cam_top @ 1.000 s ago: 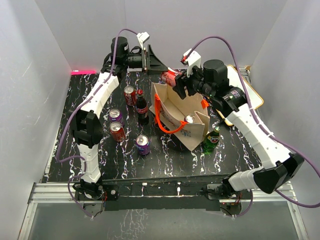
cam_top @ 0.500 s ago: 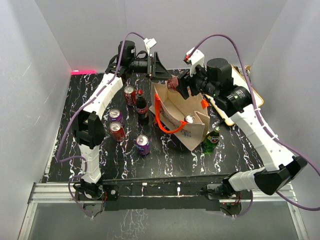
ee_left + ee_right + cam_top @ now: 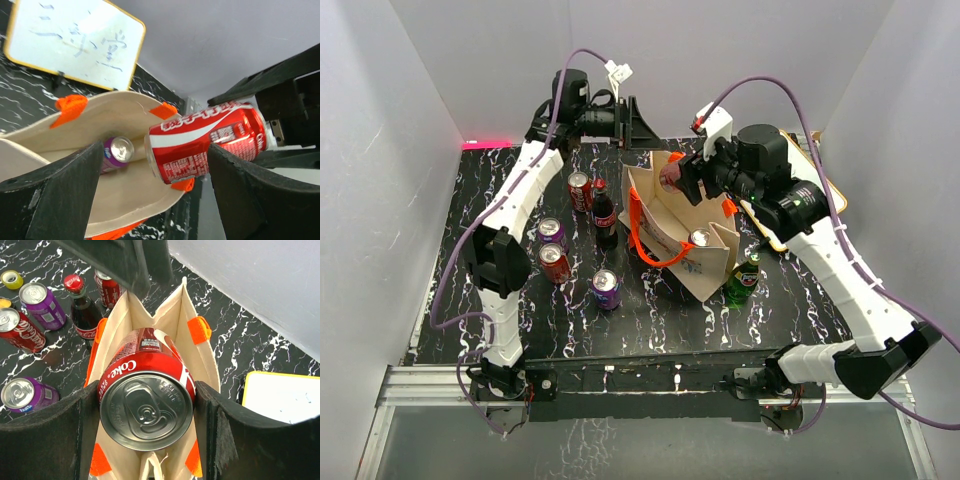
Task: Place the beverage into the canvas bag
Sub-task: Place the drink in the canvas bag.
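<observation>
The beverage, a red Coke can (image 3: pixel 146 407), is clamped between the fingers of my right gripper (image 3: pixel 146 412) by its sides. It hangs tilted over the open mouth of the canvas bag (image 3: pixel 165 320). In the top view the can (image 3: pixel 670 175) is above the back end of the beige bag (image 3: pixel 680 225), which has orange handles. A purple can (image 3: pixel 117 152) lies inside the bag. My left gripper (image 3: pixel 638 118) hovers open behind the bag with nothing between its fingers (image 3: pixel 50 195). It faces the red can (image 3: pixel 207 140).
Left of the bag stand a red can (image 3: pixel 579 190), a cola bottle (image 3: pixel 604 215), a purple can (image 3: pixel 552 233), another red can (image 3: pixel 555 262) and another purple can (image 3: pixel 607 288). A green bottle (image 3: pixel 745 278) stands by the bag's right front. A whiteboard (image 3: pixel 825 190) lies at the back right.
My right gripper has carried the red can a little forward over the bag's open mouth. The left gripper has turned a little at the back.
</observation>
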`<state>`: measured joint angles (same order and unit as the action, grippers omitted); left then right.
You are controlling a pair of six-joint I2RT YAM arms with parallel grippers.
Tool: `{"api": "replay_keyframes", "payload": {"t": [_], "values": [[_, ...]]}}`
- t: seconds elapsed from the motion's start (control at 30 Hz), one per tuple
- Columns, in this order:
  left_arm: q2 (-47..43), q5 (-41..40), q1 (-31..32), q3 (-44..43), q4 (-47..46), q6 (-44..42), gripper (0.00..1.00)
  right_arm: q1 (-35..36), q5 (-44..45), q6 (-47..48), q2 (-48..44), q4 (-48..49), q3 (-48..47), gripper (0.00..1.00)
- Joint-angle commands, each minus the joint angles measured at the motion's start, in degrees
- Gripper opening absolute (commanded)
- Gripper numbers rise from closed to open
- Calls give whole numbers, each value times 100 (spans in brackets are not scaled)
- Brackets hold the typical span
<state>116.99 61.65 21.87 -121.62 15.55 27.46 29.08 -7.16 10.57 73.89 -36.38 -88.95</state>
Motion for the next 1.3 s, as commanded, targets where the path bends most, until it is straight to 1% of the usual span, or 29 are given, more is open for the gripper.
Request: {"api": "replay_keyframes", "payload": {"t": [0.0,0.03,0.17,0.27,0.4,0.47,0.57,0.7,0.77,0.83,0.87,0.9,1.0,1.07,1.27], "values": [[-59,-555,-145,-699,631,-1009,83,-8,21,64,-267,522,-29,8],[-62,-779,-147,-775,858,-1374,83,-8,-13,56,-224,455,-31,8],[-77,-1615,-127,-883,1665,-2264,82,-7,-29,-10,-20,152,-140,8],[-172,-2071,-78,-744,2161,-2840,81,-11,-14,-47,135,45,-222,8],[-281,-2472,85,-381,2420,-3462,81,-7,8,-133,283,-18,-228,8],[-205,-2652,210,-417,2581,-3745,81,-21,31,-184,377,-37,-256,8],[-52,-2795,329,-558,2805,-4065,76,-38,60,-253,585,-176,-408,8],[51,-2747,360,-438,2817,-4134,66,-61,119,-303,834,-399,-488,8],[47,-2679,362,-318,2771,-4087,58,-79,163,-318,867,-471,-431,8],[9,-2608,364,-159,2666,-4007,45,-100,210,-238,869,-567,-382,8],[-15,-2585,362,-92,2612,-3967,34,-106,240,-165,853,-649,-366,8],[-33,-2578,362,-24,2548,-3897,28,-113,280,-80,836,-730,-354,8],[-96,-2510,365,103,2470,-3795,13,-218,348,184,712,-1030,-337,8],[-147,-2447,371,199,2448,-3794,1,-297,342,369,583,-1172,-315,8],[-450,-2244,369,620,2207,-3920,0,-352,516,659,150,-1405,-10,8]]}}
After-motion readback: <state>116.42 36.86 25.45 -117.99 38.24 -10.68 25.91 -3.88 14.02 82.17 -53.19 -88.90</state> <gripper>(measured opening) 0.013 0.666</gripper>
